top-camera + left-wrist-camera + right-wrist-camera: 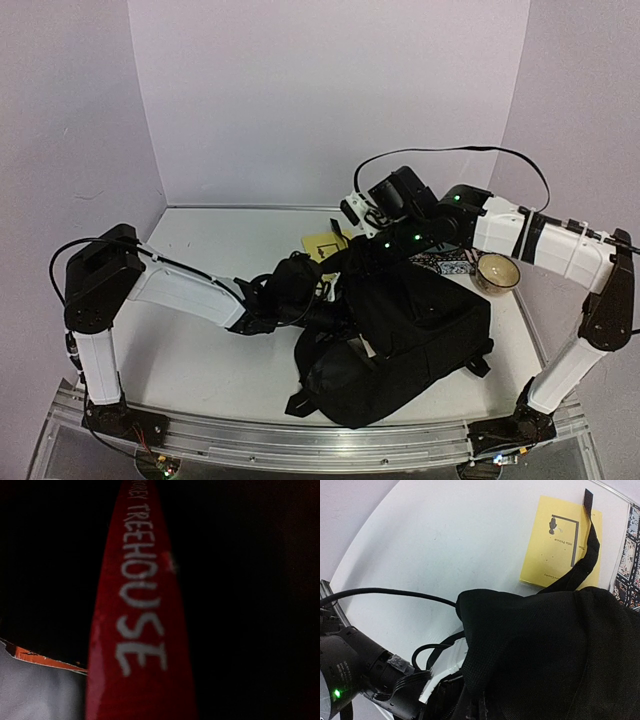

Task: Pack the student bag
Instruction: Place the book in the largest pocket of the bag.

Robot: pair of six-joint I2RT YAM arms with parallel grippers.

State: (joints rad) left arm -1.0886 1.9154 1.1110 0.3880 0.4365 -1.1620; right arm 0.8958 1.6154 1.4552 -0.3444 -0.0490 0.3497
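Observation:
The student bag (pixel 420 335) is a large black backpack lying at centre right, its mouth toward the left. My left arm (pixel 200 295) reaches into that mouth, so the gripper is hidden in the top view. The left wrist view is dark inside the bag. A red book (pixel 140 630) with "TREEHOUSE" on its spine runs up from where the jaws sit and looks held. My right gripper (pixel 352 262) is at the bag's upper rim. In the right wrist view, lifted black fabric (pixel 520 645) covers its fingers.
A yellow book (pixel 325 245) lies flat behind the bag and also shows in the right wrist view (pixel 555 540), with a bag strap (pixel 585 565) across it. A patterned item (pixel 445 262) and a bowl (pixel 497 272) sit at the right. Purple walls enclose the table.

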